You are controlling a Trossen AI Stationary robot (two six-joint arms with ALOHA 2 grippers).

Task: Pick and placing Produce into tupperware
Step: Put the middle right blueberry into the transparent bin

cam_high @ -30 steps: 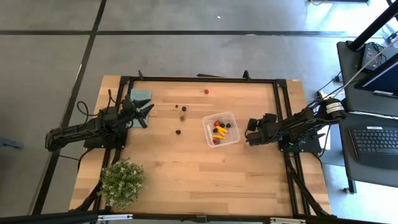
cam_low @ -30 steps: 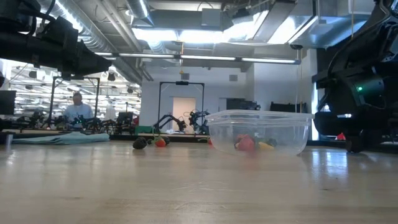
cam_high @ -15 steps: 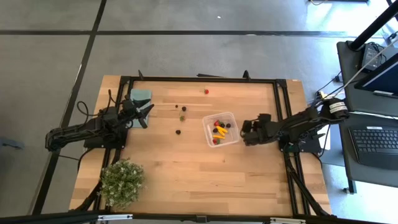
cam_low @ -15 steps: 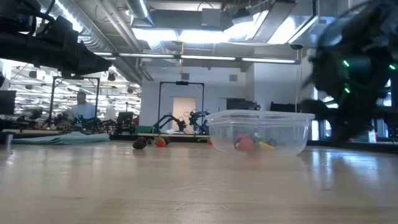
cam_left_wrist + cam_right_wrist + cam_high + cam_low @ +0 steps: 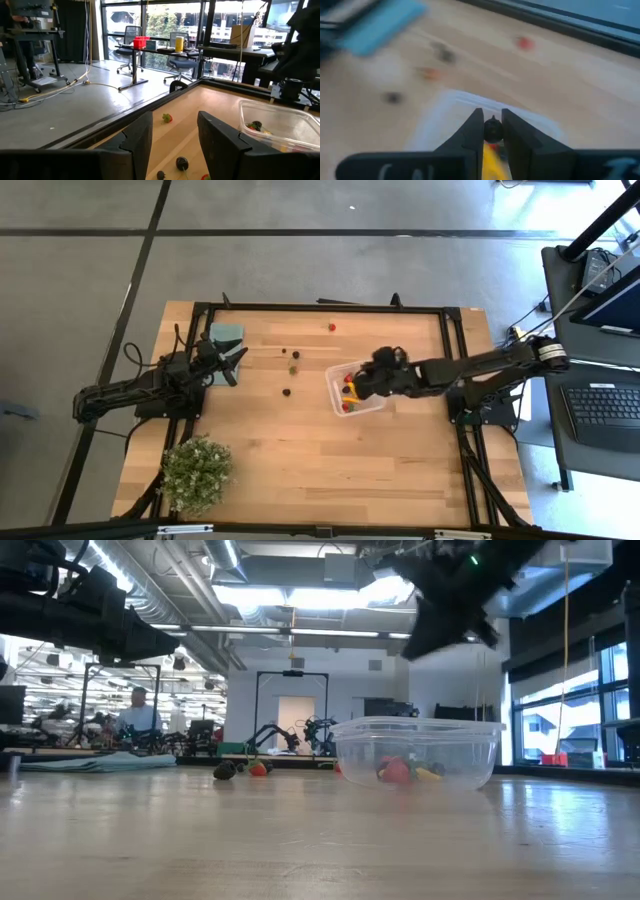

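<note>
The clear square tupperware [image 5: 343,398] sits right of the table's middle, with red, yellow and green produce [image 5: 396,770] inside it. Several loose pieces lie to its left [image 5: 286,392], and a red one [image 5: 332,327] lies near the far edge. My right gripper [image 5: 493,131] hangs over the tupperware [image 5: 470,107], shut on a small dark round piece. My left gripper [image 5: 172,137] waits open near the table's left edge [image 5: 236,361], pointing toward the loose produce [image 5: 182,162]. My right gripper pinches a small dark round produce piece [image 5: 493,128] between its two fingertips. The fingers reach in from the table's right side, slanting down. The piece is lifted clear, above the tupperware's open top.
A flat teal rectangle [image 5: 226,333] lies at the far left corner. A bushy potted plant [image 5: 196,473] stands at the near left corner. Bare wood lies near of the tupperware. A black frame [image 5: 330,307] rims the table. A person sits in the room beyond [image 5: 137,710].
My right gripper has swept from the table's right edge toward the left, coming over the tupperware and showing high above it in the low view. The tupperware and loose produce have stayed put.
</note>
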